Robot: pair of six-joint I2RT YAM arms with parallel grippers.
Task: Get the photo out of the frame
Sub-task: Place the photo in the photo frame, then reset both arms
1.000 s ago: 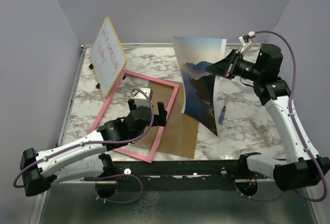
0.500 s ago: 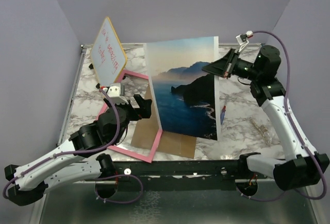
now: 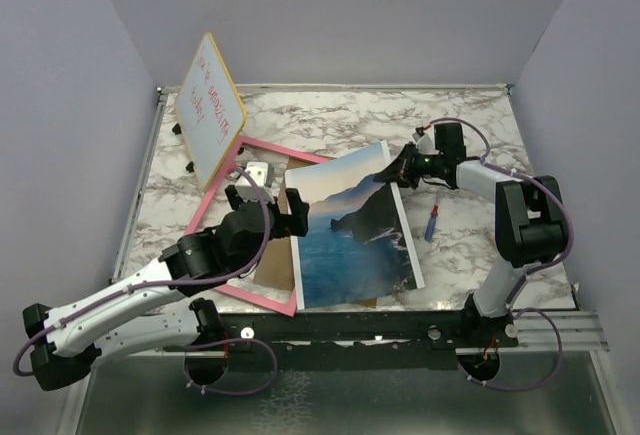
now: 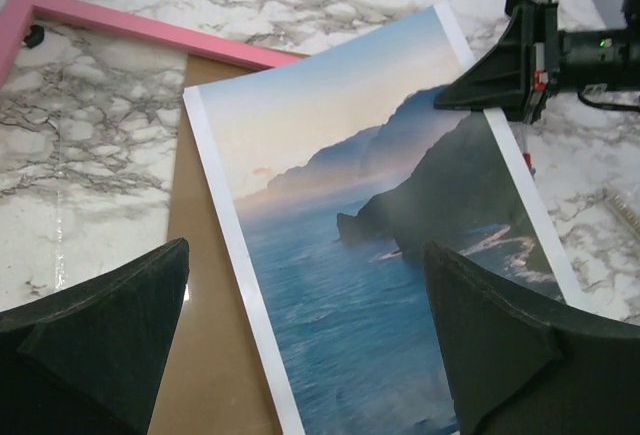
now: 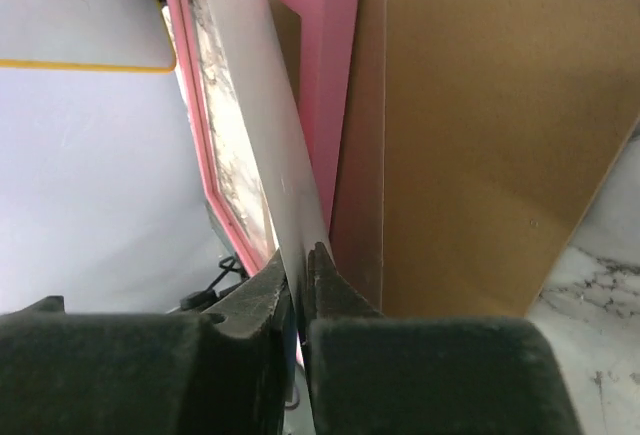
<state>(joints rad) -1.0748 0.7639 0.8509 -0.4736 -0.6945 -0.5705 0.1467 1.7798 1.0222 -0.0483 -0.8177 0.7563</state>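
As seen from the top external camera, the photo [image 3: 352, 230] is face up, its right side held off the desk [image 3: 330, 115]. Its left part rests over the brown board [image 3: 275, 260] and the right side of the frame [image 3: 285, 151], which lies flat with marble showing through its opening. The photo's far right corner is clamped by the right pincer [image 3: 400, 172], whose arm is stretched low across the desk from the right. The left pincer [image 3: 265, 200] is spread wide just beside the photo's left edge, over the frame's opening, with nothing gripped. A yellow-edged whiteboard [image 3: 210, 105] is propped behind the frame, and a small screwdriver [image 3: 431, 223] lies just right of the photo.

From the left wrist, the photo [image 4: 370, 255] is seen below and between the two parted fingers [image 4: 100, 335], untouched by them. The brown board [image 4: 210, 355] shows at its left, with the frame's pink border [image 4: 130, 27] beyond. The right pincer [image 4: 480, 85] is seen clenched on the photo's far right edge.

From the right wrist, the photo [image 5: 265, 125] is viewed nearly edge-on as a pale sheet, pinched between the closed fingertips of the right pincer [image 5: 300, 275]. The frame [image 5: 325, 65] and the brown board [image 5: 480, 135] lie just past it, and the whiteboard [image 5: 90, 15] is visible farther off.
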